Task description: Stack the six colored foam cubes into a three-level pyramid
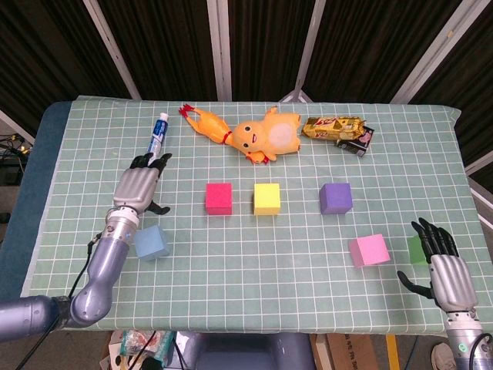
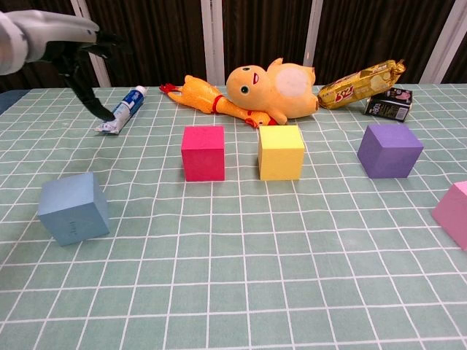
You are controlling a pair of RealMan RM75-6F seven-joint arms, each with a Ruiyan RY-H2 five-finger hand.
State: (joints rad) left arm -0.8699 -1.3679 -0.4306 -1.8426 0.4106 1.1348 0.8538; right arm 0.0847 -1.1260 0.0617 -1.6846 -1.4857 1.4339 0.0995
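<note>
Foam cubes lie apart on the green checked cloth: a blue cube at the left, a red cube and a yellow cube in the middle, a purple cube to their right, a pink cube near the front right. A green cube peeks out behind my right hand, which hovers open at the front right edge. My left hand is open, raised above the cloth just beyond the blue cube.
Along the back lie a toothpaste tube, a rubber chicken, a yellow plush duck, a snack packet and a small dark carton. The table edge runs close to my right hand.
</note>
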